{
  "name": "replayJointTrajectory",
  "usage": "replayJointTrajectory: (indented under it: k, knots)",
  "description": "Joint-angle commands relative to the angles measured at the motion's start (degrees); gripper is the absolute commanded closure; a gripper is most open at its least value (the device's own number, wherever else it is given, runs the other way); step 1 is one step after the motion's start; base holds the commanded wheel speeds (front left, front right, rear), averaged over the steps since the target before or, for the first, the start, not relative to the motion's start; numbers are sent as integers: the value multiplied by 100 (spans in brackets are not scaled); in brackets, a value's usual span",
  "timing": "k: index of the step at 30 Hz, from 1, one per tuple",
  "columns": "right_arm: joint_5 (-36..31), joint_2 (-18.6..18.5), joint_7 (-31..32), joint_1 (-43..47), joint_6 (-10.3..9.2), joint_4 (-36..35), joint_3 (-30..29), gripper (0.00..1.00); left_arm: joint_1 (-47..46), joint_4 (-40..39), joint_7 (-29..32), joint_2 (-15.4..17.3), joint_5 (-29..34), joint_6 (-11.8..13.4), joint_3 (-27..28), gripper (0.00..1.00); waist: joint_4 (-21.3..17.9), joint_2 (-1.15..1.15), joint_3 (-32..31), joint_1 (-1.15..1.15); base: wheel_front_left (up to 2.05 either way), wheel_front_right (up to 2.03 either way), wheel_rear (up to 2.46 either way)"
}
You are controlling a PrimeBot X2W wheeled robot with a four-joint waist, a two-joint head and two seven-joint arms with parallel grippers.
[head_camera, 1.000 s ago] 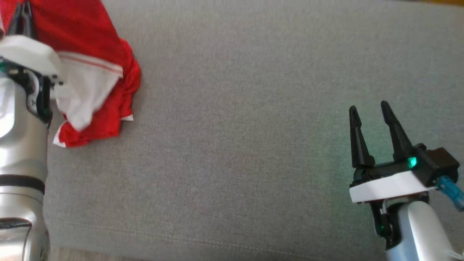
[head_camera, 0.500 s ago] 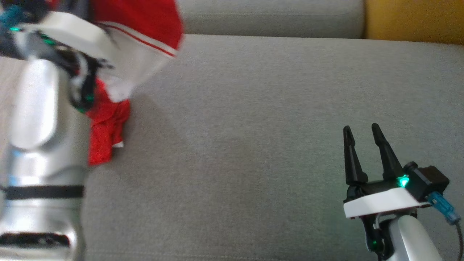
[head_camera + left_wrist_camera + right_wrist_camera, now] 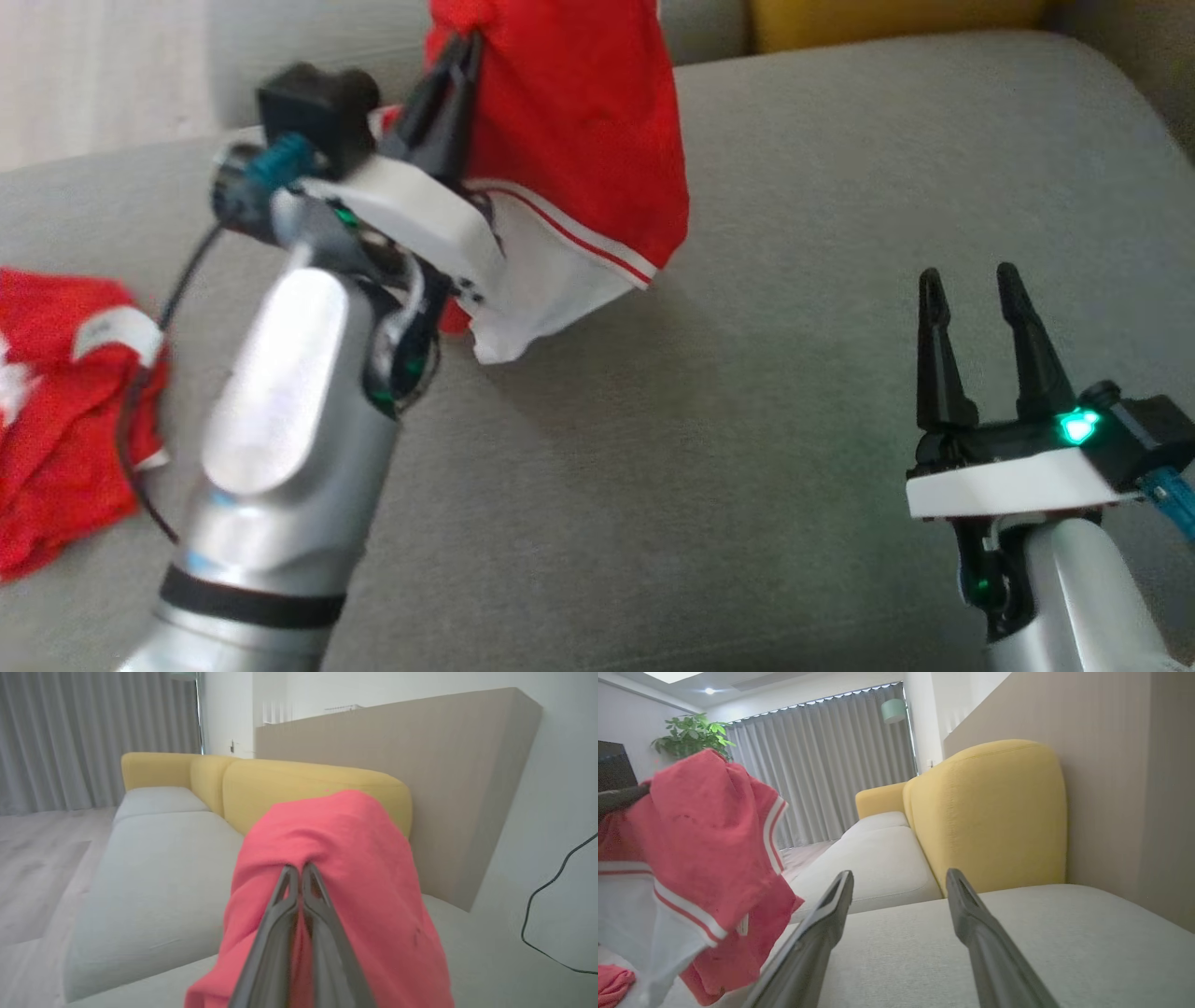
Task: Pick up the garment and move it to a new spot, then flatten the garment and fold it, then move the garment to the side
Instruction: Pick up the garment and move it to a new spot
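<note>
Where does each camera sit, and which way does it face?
Head view: on the head, looking down at the grey seat; shows left gripper shut on the red garment, right gripper open.
Left wrist view: on that wrist, facing the yellow backrest past its closed fingers.
Right wrist view: likewise, between spread fingers.
All share the garment.

Garment (image 3: 579, 140) top (red) beyond upper edge

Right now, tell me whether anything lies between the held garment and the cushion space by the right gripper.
Nothing visible does. The left gripper holds the garment above the cushion, bare across to the right gripper. Another red cloth lies far left, outside that path.
</note>
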Motion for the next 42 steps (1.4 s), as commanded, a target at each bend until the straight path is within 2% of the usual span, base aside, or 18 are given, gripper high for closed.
replayJointTrajectory:
  k: [1,6,10,11,12,17,21,24,31,35,40,41,42]
  knots:
    - [-35,-9,-22,-229,-5,-231,118,0,-134,-189,-93,68,-91,91,77,100,-395,0,160,0,0,0,0]
    - [-1,-8,-5,-324,-5,-342,63,0,-97,134,-434,38,-397,445,-540,100,-780,0,366,0,0,0,0]
    - [42,-8,-16,-379,-5,-352,61,0,-130,626,-766,35,-862,848,-1060,100,-944,0,499,0,0,0,0]
    - [56,-8,-22,-390,-5,-346,70,0,-112,785,-862,35,-1009,927,-1165,72,-969,0,533,0,0,0,0]
    - [73,-8,-29,-401,-5,-332,80,0,-104,966,-952,35,-1102,994,-1283,0,-986,0,560,0,0,0,0]
    - [88,-8,-67,-427,-5,-225,106,0,-188,1672,-1399,34,-1328,1169,-1624,0,-884,0,606,0,0,0,0]
    - [36,-8,-81,-379,-5,-127,22,0,-348,1879,-1593,61,-1352,1218,-1458,0,-588,0,527,0,0,0,0]
    - [-28,-8,-71,-314,-5,-46,-25,0,-372,1808,-1636,257,-1283,1203,-1216,0,-318,0,419,0,0,0,0]
    - [-98,-8,-7,-80,-5,134,-47,0,382,811,-1644,950,-968,1107,-465,0,291,0,122,0,0,0,0]
    - [-79,-8,10,77,-5,219,77,0,1247,142,-1644,1166,-824,985,-61,0,530,0,-13,0,0,0,0]
    - [-72,-8,20,197,-5,314,205,0,2079,-449,-1645,1126,-617,890,315,0,696,0,-109,0,0,0,0]
    - [-74,-8,19,221,-5,336,220,0,2262,-593,-1645,1063,-564,873,412,0,727,0,-128,0,0,0,0]
    - [-82,-8,11,260,-5,376,236,0,2622,-874,-1645,860,-504,831,655,0,768,0,-167,0,0,0,0]
